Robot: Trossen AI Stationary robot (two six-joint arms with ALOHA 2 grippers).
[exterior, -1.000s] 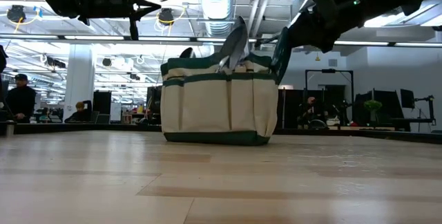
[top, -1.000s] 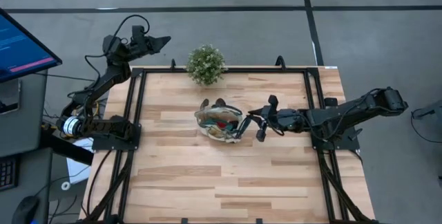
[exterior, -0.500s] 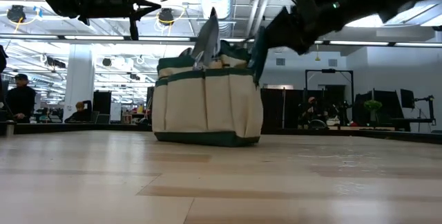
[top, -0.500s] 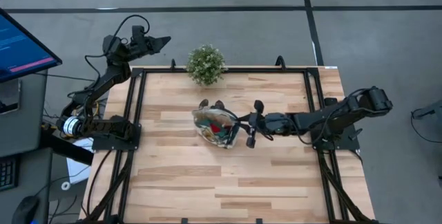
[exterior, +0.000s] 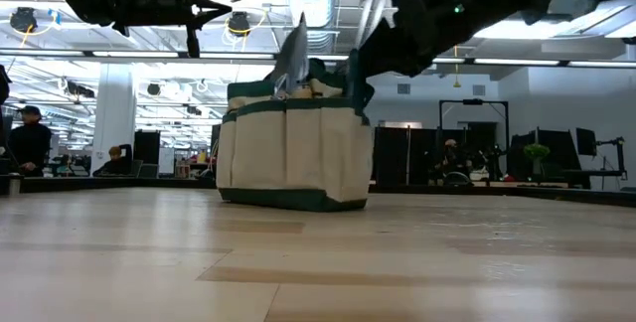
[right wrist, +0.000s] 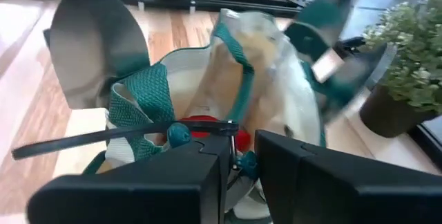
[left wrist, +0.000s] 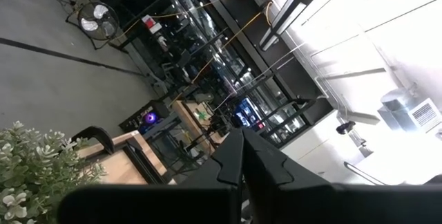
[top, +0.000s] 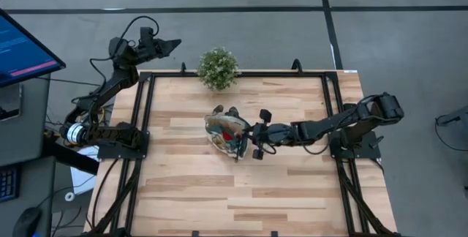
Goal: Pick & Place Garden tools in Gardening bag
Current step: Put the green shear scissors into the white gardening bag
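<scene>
No writing can be read on the bag (top: 225, 131), which stands just in front of the plant (top: 218, 67) with a trowel (exterior: 292, 56) poking out. The right gripper (top: 257, 134) slants down to the bag's top rim, fingers nearly together, whether gripping I cannot tell. The left gripper (top: 170, 44) waits, pinched together, off the table beside the plant.

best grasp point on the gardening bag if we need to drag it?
Probably a teal handle strap at the gardening bag rim, approached from above: the straps arch up clear of the canvas, while the walls look wide and soft. The right gripper is already at the bag's right edge; the left gripper is parked off-table.
</scene>
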